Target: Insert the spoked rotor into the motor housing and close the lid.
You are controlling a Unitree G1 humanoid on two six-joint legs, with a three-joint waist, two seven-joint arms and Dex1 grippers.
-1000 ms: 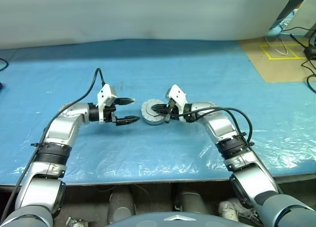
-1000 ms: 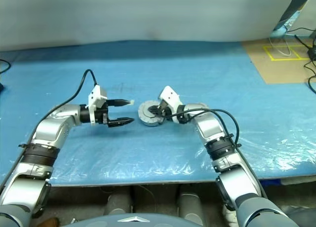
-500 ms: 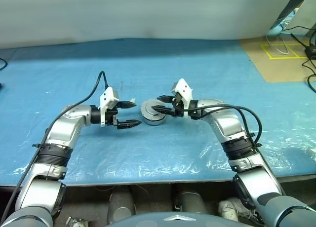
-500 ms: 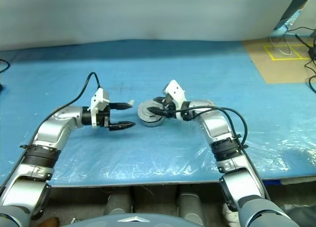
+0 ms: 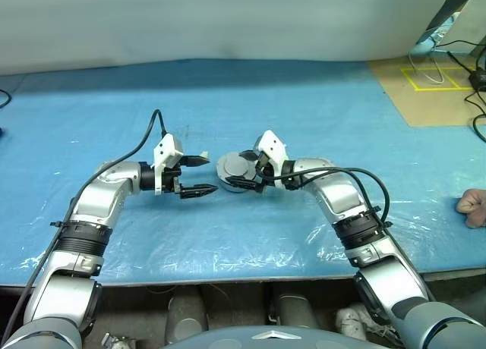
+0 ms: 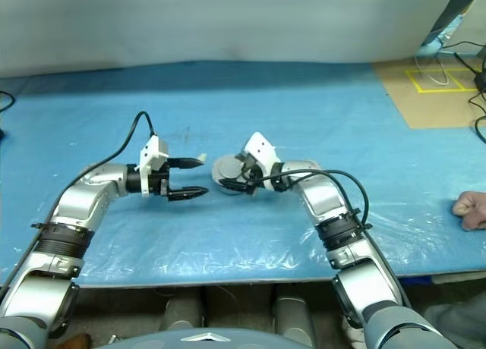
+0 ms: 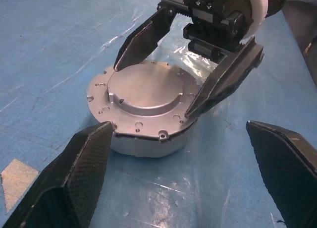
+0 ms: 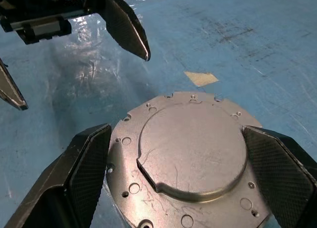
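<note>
The motor housing [image 5: 231, 176], a short round silver can, stands on the blue sheet at mid-table. A flat silver lid [image 7: 143, 96] with small screw holes covers its top. The spoked rotor is hidden. My right gripper [image 5: 238, 169] is open, and its black fingers [image 7: 225, 82] straddle the housing's top from the right without clamping it. My left gripper [image 5: 208, 174] is open just left of the housing and a little apart from it, pointing at it. In the right wrist view the lid [image 8: 193, 148] lies between my right fingers [image 8: 79, 178], with the left gripper [image 8: 81, 82] beyond it.
A blue plastic sheet [image 5: 228, 235] covers the table. A person's fist [image 5: 472, 207] rests on it at the right edge. A brown patch of table top with yellow tape [image 5: 433, 80] and cables lies at the far right. A scrap of tape [image 8: 200, 78] lies beside the housing.
My right gripper has opened from shut on the housing's top and now straddles it. A person's fist has appeared at the right edge. The left gripper has kept still.
</note>
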